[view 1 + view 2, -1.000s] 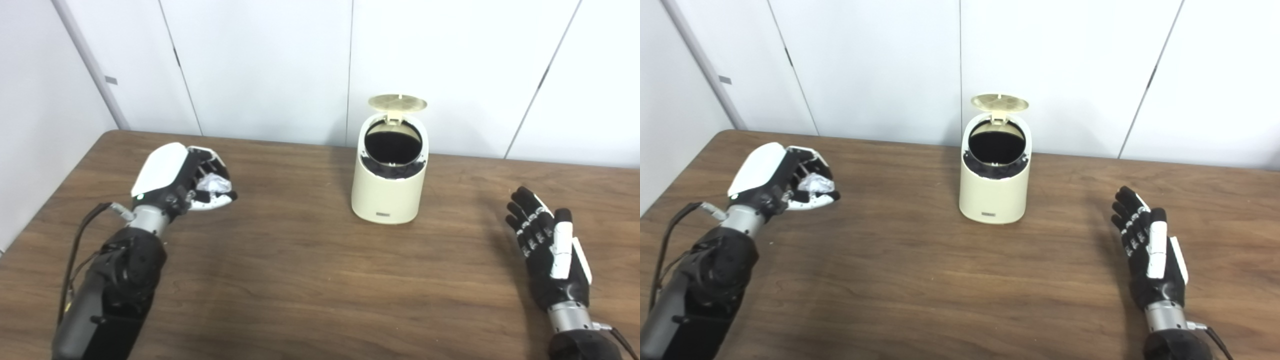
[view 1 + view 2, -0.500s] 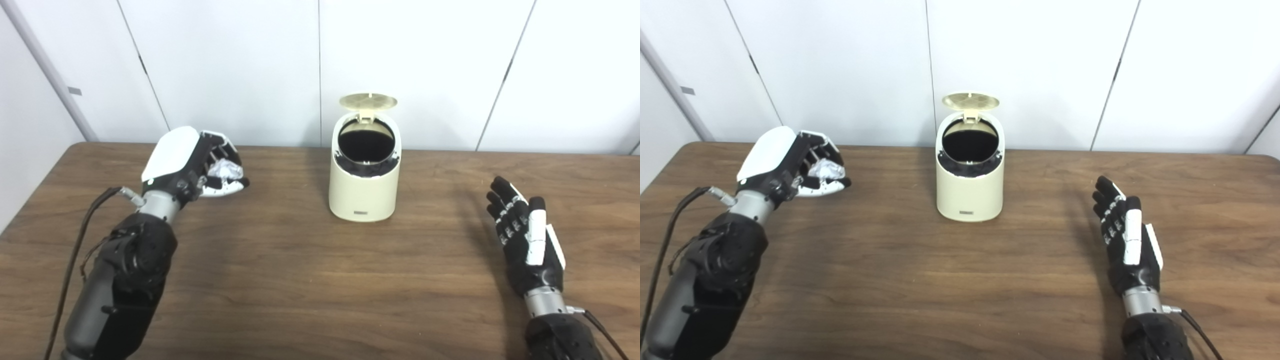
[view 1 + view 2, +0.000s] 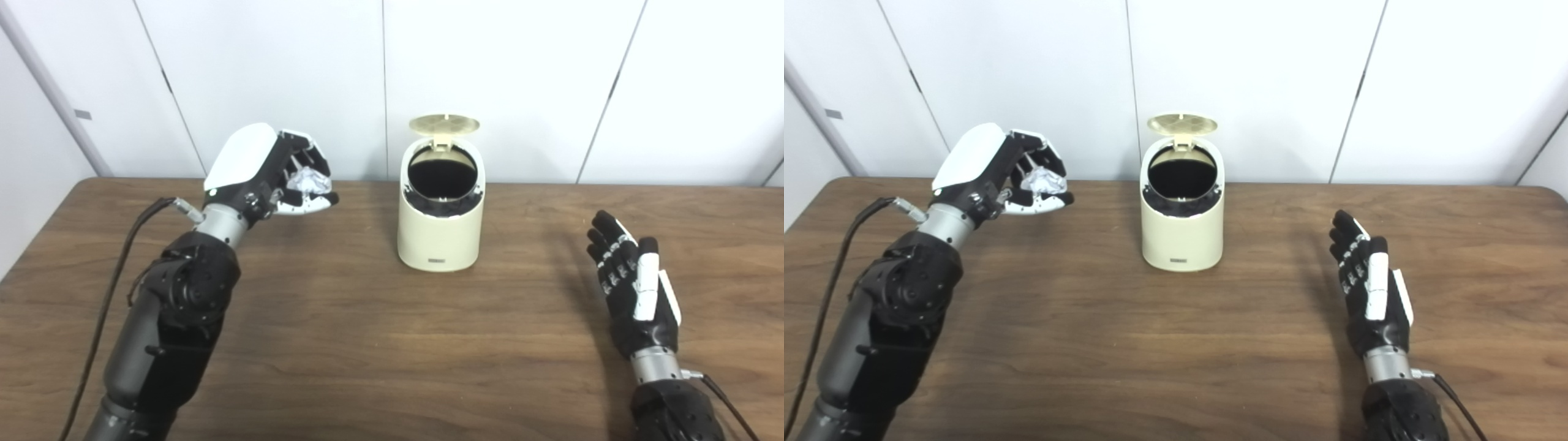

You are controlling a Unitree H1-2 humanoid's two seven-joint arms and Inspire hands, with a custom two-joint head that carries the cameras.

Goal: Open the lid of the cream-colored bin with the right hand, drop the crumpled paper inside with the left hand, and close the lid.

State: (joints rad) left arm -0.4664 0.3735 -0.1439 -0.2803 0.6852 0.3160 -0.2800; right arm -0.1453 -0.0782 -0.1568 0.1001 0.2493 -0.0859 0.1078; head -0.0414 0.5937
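Crumpled paper [image 3: 308,181] sat clasped in the raised left hand [image 3: 269,174], well left of the cream-colored bin [image 3: 438,220], whose round lid [image 3: 444,124] stood upright. Right hand [image 3: 634,288] lay spread and empty above the wood-grain worktop [image 3: 380,343].

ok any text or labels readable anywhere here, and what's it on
Bin: a small dark label low on its front, too small and blurred to read.
Small grey tag on the wall at left: no text can be made out.
Nothing readable on either hand, the paper or the table.
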